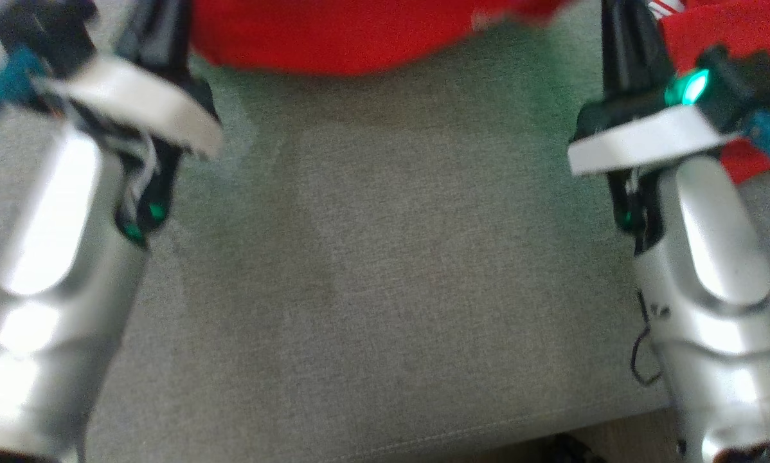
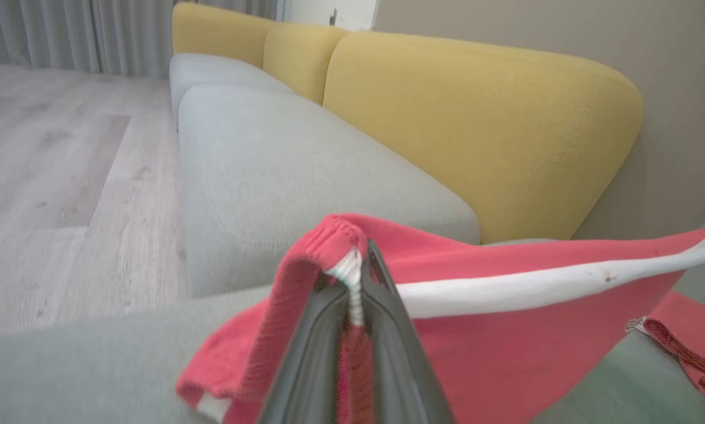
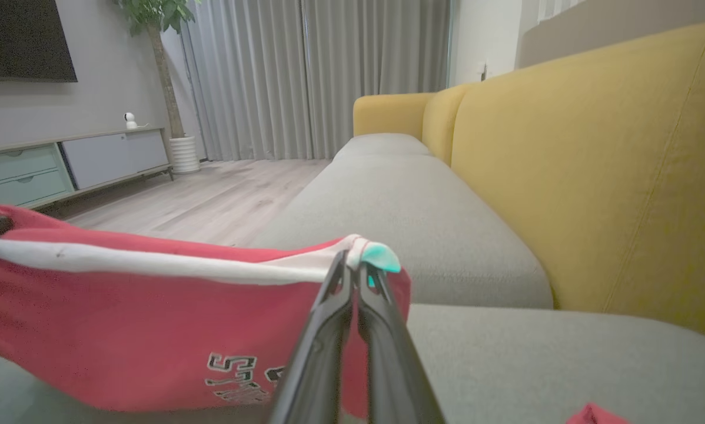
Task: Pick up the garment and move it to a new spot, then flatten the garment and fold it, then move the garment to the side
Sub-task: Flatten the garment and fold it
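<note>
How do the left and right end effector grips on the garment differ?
Left end effector pinches a ribbed red corner that bunches over its tips; right end effector pinches the white band beside a teal tag, fabric flatter. Printed lettering hangs below the right grip; plain red near the left. Shared: both shut on the garment, white band stretched between them over the grey sofa seat.

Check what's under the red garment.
Grey sofa seat cushion shows below it. The garment hangs stretched between left gripper and right gripper; the patch straight below its cloth is hidden.
</note>
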